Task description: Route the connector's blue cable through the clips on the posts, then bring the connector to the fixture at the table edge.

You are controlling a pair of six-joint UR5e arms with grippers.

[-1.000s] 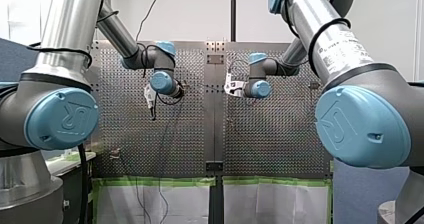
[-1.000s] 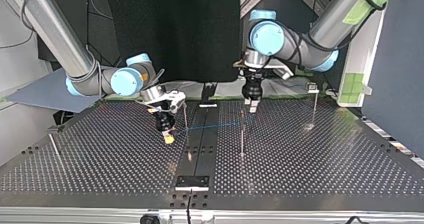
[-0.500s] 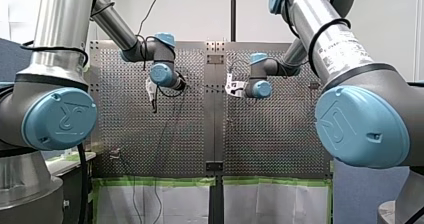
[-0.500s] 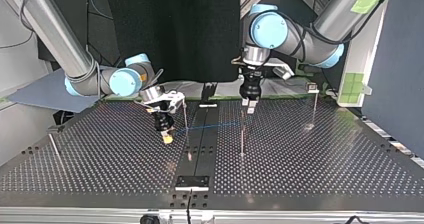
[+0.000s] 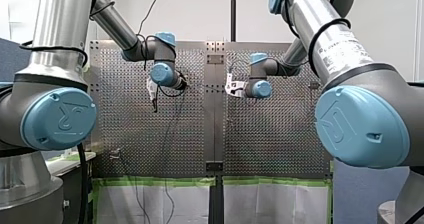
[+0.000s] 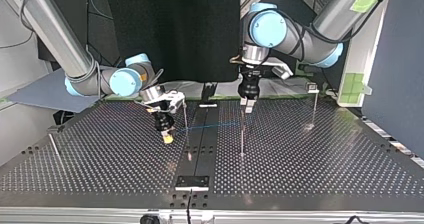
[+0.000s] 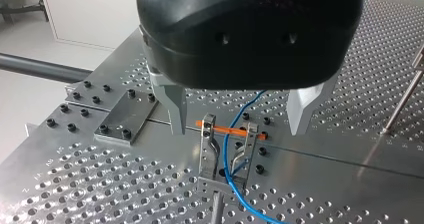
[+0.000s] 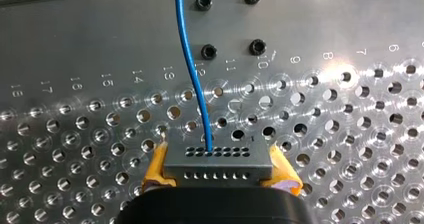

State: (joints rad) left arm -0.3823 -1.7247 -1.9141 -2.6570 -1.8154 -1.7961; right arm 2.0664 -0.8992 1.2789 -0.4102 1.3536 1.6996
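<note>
One connector (image 8: 218, 158), clamped between yellow pads of right hand (image 8: 220, 173), low over desk (image 6: 325, 164) near its middle. Blue cable (image 8: 191, 69) apparently threaded through clip (image 7: 226, 151) on post (image 6: 242, 140). Left hand (image 7: 237, 118) apart above clip, gripping nothing. Advised: light tension, slow pull, no unseating from clip. Ample bare desk toward side edges and edge nearest top view's camera; corner post (image 6: 314, 109) to skirt.

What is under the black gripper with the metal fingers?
Below my left gripper, whose fingers are open, a metal clip on a post holds the blue cable, with an orange bar across its top. The gripper's black body hides the cable's far end.
</note>
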